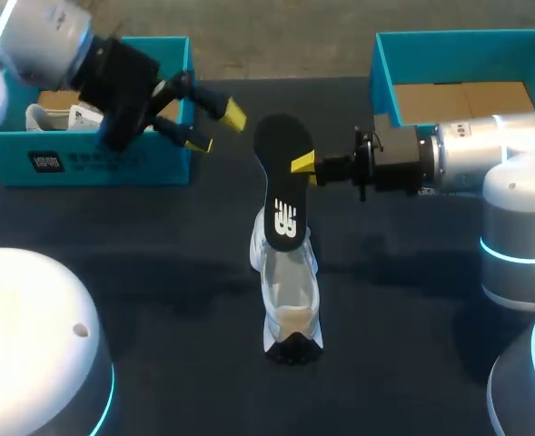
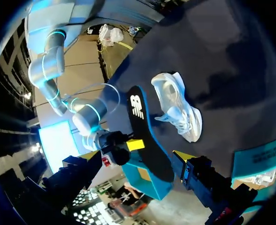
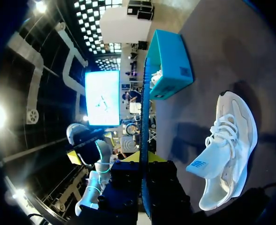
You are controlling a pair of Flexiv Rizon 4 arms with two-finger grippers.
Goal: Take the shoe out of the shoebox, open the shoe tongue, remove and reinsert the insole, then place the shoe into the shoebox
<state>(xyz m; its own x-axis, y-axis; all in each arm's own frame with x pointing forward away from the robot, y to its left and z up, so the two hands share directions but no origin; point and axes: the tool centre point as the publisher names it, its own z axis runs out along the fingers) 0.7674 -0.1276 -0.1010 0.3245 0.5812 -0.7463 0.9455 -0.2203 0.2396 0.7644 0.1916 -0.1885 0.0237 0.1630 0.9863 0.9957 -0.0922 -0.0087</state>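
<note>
Right gripper (image 1: 305, 165), held level, pinches insole (image 1: 281, 154) above shoe (image 1: 290, 291).

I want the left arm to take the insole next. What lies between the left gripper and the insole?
Nothing: in the head view only bare dark table shows between the open left gripper and the raised insole.

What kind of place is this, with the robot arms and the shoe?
Probably a robot test lab: on a dark table, the right gripper holds an insole near a white shoe, beside a blue shoebox.
</note>
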